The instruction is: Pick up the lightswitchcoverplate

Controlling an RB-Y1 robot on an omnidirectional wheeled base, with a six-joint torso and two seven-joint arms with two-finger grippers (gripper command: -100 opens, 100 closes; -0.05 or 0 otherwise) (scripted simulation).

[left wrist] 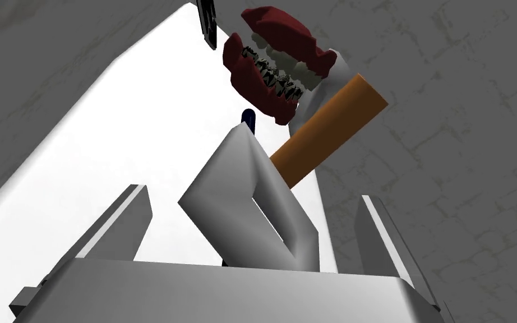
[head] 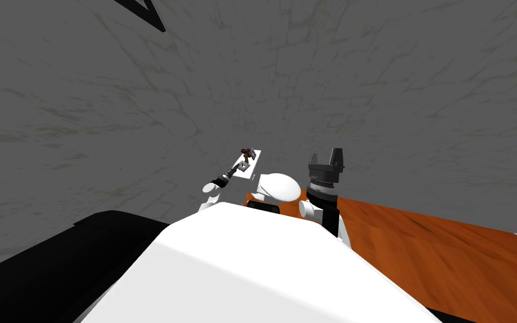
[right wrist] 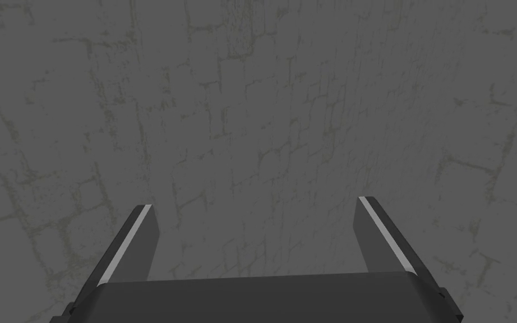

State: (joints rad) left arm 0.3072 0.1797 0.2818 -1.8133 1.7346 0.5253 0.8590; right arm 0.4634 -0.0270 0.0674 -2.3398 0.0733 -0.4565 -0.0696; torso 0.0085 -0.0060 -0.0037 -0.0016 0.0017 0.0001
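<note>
Grey mottled ground surrounds a white worktop. On it the tilted grey lightswitchcoverplate sits just beside an orange cylinder. The left gripper has its jaws apart around the plate, so the grasp seems set and squeezing should come next. The right gripper idles well apart from the cylinder, jaws apart.

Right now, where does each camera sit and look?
Head: up top, looking steeply down at a white slab; left gripper and right gripper show.
Left wrist: on that hand, facing a grey cover plate between open fingers.
Right wrist: on that hand; open fingers show.
Head and left wrist share the slab and plate.
</note>
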